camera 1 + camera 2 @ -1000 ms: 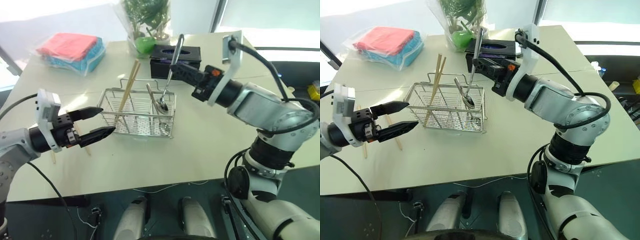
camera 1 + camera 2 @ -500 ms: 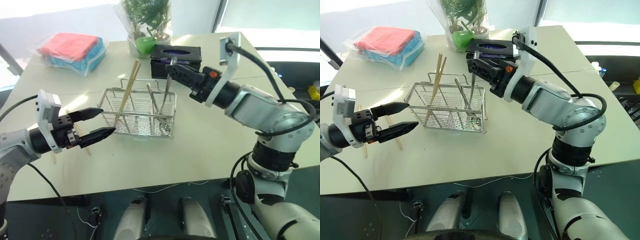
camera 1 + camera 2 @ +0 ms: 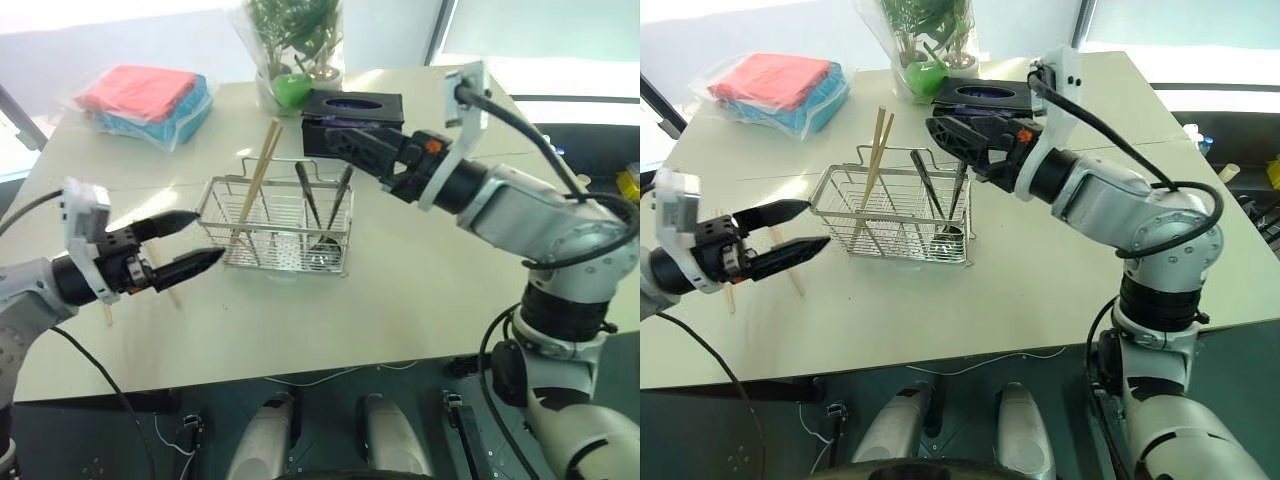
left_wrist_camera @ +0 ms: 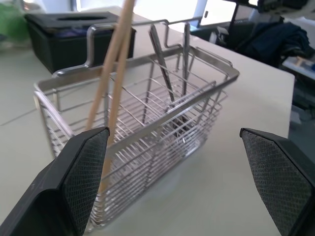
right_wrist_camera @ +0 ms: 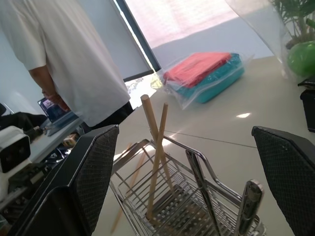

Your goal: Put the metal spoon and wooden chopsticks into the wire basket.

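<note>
Two wooden chopsticks (image 3: 256,175) lean in the end of the wire basket (image 3: 278,238) that faces the left fingers (image 3: 187,242), their tips propped on the rim so they stay upright. Two metal handles stand crossed in the compartments at the other end, below the right fingers (image 3: 338,133); one is the metal spoon (image 3: 338,203), bowl down, the other a second metal utensil (image 3: 307,195) whose kind cannot be told. The right fingers are spread wide and hold nothing, poised just above the handle tops, which fits a drop straight into the slot. The left fingers also stand wide apart and empty, level with the basket's near end, not touching it. More chopsticks (image 3: 168,285) lie on the desk (image 3: 420,290) beneath the left fingers, likely the next pick.
</note>
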`<state>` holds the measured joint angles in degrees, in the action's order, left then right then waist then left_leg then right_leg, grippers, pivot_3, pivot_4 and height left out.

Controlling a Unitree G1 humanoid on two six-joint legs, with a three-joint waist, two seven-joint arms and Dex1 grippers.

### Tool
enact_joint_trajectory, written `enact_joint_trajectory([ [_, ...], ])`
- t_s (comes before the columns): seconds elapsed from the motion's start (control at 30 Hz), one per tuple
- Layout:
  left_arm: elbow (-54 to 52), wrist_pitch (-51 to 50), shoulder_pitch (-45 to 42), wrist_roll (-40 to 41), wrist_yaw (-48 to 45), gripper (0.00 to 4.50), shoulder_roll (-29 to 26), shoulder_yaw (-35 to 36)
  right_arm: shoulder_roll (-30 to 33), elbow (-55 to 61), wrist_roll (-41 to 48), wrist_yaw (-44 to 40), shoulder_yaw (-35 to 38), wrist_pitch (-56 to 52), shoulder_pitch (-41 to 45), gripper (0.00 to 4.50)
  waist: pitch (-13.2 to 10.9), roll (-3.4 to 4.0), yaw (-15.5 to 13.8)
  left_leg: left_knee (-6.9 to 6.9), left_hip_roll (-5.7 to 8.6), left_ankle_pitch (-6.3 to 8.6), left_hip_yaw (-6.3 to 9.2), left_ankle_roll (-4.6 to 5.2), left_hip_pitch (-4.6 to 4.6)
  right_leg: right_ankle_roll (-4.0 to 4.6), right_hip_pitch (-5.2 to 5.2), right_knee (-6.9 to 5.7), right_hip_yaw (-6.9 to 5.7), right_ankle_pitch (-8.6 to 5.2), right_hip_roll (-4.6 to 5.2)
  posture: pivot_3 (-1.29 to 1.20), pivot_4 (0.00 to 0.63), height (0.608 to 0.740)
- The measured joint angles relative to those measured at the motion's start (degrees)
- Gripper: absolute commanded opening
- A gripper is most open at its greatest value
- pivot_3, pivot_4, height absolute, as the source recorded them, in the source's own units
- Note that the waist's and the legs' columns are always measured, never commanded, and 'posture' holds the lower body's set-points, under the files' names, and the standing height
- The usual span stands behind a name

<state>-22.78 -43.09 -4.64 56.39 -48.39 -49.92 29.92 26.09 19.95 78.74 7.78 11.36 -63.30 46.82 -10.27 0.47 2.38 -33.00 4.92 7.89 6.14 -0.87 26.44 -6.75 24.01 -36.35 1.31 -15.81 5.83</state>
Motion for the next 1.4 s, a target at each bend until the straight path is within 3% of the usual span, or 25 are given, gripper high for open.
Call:
enact_joint_trajectory([
  [0.1, 3.0, 0.4, 0.0, 0.0, 0.1, 4.50, 0.0, 3.2, 5.0, 0.0, -0.3, -3.5, -0.1, -0.4, 2.2, 2.63, 0.0, -0.02, 0.0, 0.00, 0.00, 0.00, -0.01, 0.00, 0.00, 0.00, -0.02, 0.00, -0.01, 0.00, 0.00, 0.00, 0.150, 0.740],
  [0.27, 8.2, 2.2, -0.1, -0.6, 2.8, 4.50, 2.1, 7.2, 13.3, -0.1, 0.3, -11.0, -0.7, -3.4, 5.3, 0.03, 0.0, -0.04, -0.1, -0.01, 0.00, 0.01, -0.02, 0.00, -0.01, 0.00, -0.02, 0.01, 0.00, 0.00, 0.05, 0.00, 0.150, 0.740],
  [0.43, 11.2, 4.6, -1.6, -5.8, 15.2, 4.50, 8.4, 7.6, 23.5, 0.1, 0.9, -23.6, -2.0, -7.8, 8.1, 0.03, 0.0, -0.22, -0.6, -0.08, -0.01, 0.01, -0.01, 0.00, -0.01, 0.00, -0.11, 0.06, -0.02, 0.00, 0.08, 0.00, 0.150, 0.740],
  [0.67, 10.6, 1.9, -2.5, -10.8, 31.8, 4.50, 16.2, 4.8, 31.4, 2.0, -0.1, -41.6, -4.2, -9.7, 7.4, 0.03, 0.0, -0.44, -1.9, -0.12, 0.00, 0.08, -0.01, -0.10, 0.02, -0.01, -0.17, 0.14, -0.02, 0.00, 0.13, 0.00, 0.150, 0.740],
  [0.8, 7.0, -1.7, -2.8, -10.0, 39.2, 4.50, 22.0, 2.8, 31.6, 3.5, -2.9, -46.3, -6.1, -9.0, 6.7, 0.03, 0.0, -0.55, -1.9, -0.20, 0.01, 0.10, -0.01, -0.13, 0.01, -0.05, -0.24, 0.15, -0.04, 0.03, 0.13, 0.00, 0.150, 0.740],
  [1.03, 1.1, -8.0, -5.2, -11.3, 51.7, 4.50, 24.5, -0.3, 30.3, 3.6, -5.5, -50.1, -7.1, -7.8, 5.9, 0.03, 0.0, -0.65, -1.9, -0.21, 0.02, 0.04, 0.00, -0.04, 0.00, -0.09, -0.24, 0.14, -0.09, 0.06, 0.08, 0.00, 0.150, 0.740],
  [1.27, -0.8, -9.9, -5.9, -18.9, 61.3, 4.50, 24.8, -2.0, 30.7, 3.6, -6.2, -55.6, -7.1, -7.5, 4.7, 0.03, 0.0, -0.66, -2.1, -0.26, 0.04, 0.04, -0.02, -0.04, -0.02, -0.12, -0.30, 0.14, -0.08, 0.07, 0.08, 0.00, 0.150, 0.740],
  [1.4, -2.3, -11.6, -7.6, -22.7, 67.2, 4.50, 29.2, -2.4, 31.1, 4.5, -6.6, -57.4, -7.0, -7.1, 3.2, 0.03, 0.0, -0.68, -3.0, -0.34, 0.07, 0.09, -0.02, -0.12, -0.03, -0.17, -0.34, 0.15, -0.09, 0.10, 0.09, 0.00, 0.150, 0.740],
])
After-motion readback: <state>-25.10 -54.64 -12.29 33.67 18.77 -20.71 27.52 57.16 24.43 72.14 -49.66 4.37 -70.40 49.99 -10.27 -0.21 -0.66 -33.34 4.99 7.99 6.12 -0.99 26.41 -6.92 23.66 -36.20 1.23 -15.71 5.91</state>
